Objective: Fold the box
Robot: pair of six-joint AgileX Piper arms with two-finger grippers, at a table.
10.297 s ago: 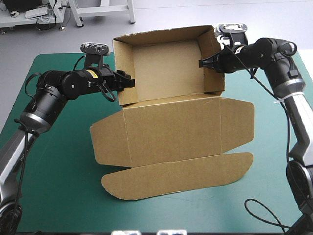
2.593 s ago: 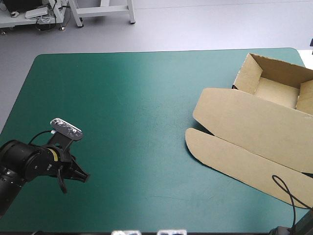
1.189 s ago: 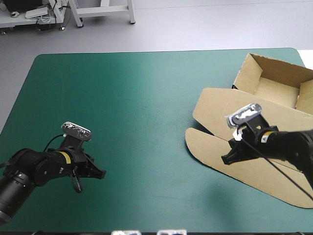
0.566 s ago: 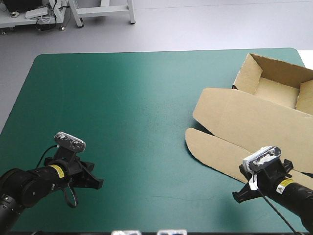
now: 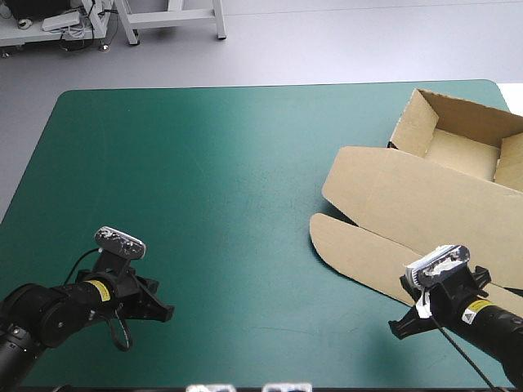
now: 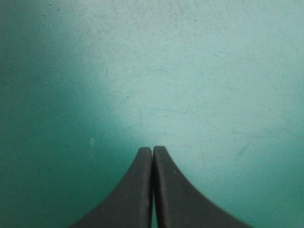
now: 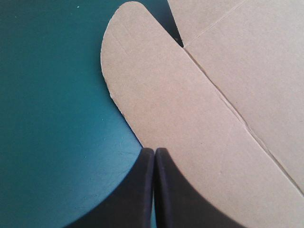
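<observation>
The brown box point(image 5: 445, 188) lies at the table's right side as an open tray with raised walls, its lid and rounded front flap point(image 5: 368, 257) spread flat toward the middle. My right gripper point(image 5: 398, 329) is shut and low near the table's front right, its tips at the near edge of that flap point(image 7: 166, 95), holding nothing. At the front left my left gripper point(image 5: 166, 311) hovers over bare teal-green cover, far from the box. The left wrist view shows its fingers point(image 6: 152, 151) meeting in one point with only cover ahead.
The teal-green cover point(image 5: 212, 180) stretches bare from the left edge to the box. The box's far right part runs past the table's right edge of the high view.
Earlier both grippers held the box's side walls at the table's back middle. The box now lies at the right. Just before, the right gripper was already near the front edge.
</observation>
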